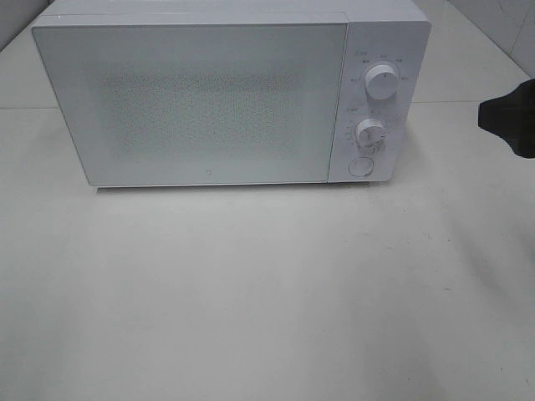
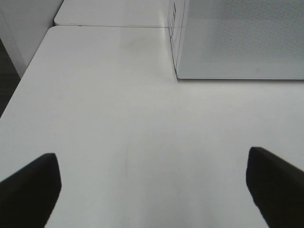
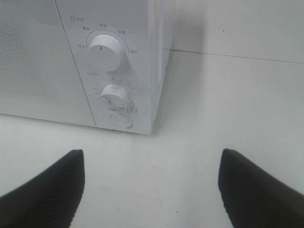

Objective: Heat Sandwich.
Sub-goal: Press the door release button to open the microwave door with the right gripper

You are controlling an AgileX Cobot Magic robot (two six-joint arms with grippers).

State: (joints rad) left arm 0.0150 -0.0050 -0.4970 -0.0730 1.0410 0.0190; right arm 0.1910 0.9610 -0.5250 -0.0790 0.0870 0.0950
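A white microwave (image 1: 226, 92) stands at the back of the table with its door shut. It has an upper knob (image 1: 382, 84), a lower knob (image 1: 369, 132) and a round button (image 1: 360, 166) on the right panel. The sandwich is not in view. My right gripper (image 3: 151, 185) is open and empty, in front of and right of the control panel (image 3: 111, 71); its black tip shows at the right edge of the high view (image 1: 510, 117). My left gripper (image 2: 152, 190) is open and empty over the bare table, near the microwave's left front corner (image 2: 176, 71).
The white table (image 1: 251, 292) spreads in front of the microwave. Its left edge (image 2: 19, 90) shows in the left wrist view, with a dark floor beyond. A seam (image 1: 468, 102) between two tabletops runs behind the microwave.
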